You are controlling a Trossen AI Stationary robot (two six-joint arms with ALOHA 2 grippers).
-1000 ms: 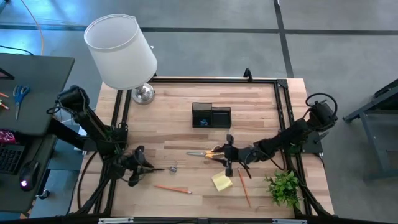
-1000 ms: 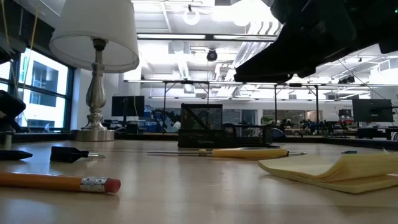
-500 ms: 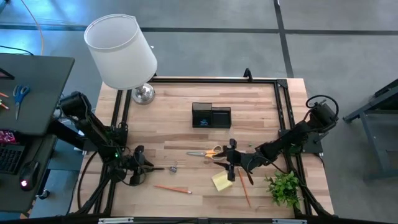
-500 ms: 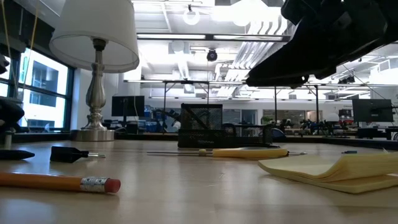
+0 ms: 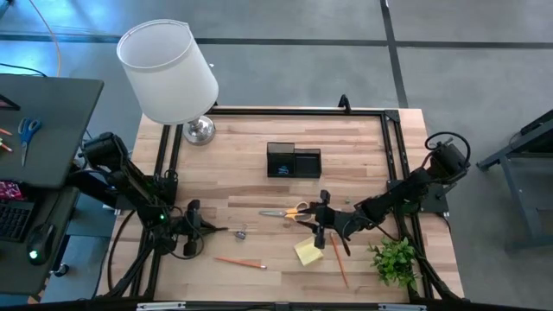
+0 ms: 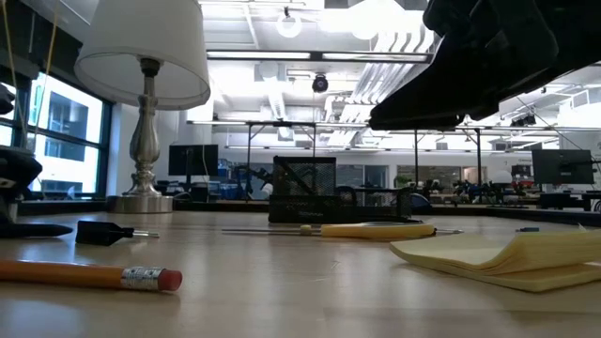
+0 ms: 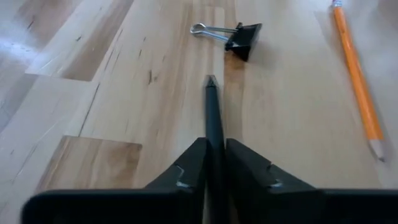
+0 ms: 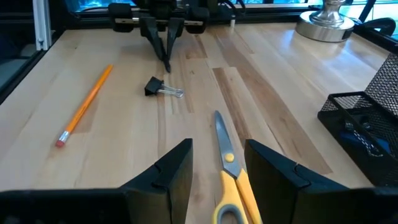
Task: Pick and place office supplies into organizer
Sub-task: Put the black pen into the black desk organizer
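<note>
Left wrist view: left gripper (image 7: 214,165) pinches a slim dark pencil (image 7: 212,109).

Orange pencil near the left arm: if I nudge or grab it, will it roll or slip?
The orange pencil lies flat on bare wood, free of the binder clip, so a sideways nudge would probably roll it. It looks thin, rigid and light, so it likely won't bend. Gripped near one end it may pivot; mid-shaft seems safer.

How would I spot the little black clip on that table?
Find the white-shaded lamp, then look down the wooden table toward the left gripper. Just past the dark pencil it pinches lies the binder clip: small, black, with silver wire handles.
</note>
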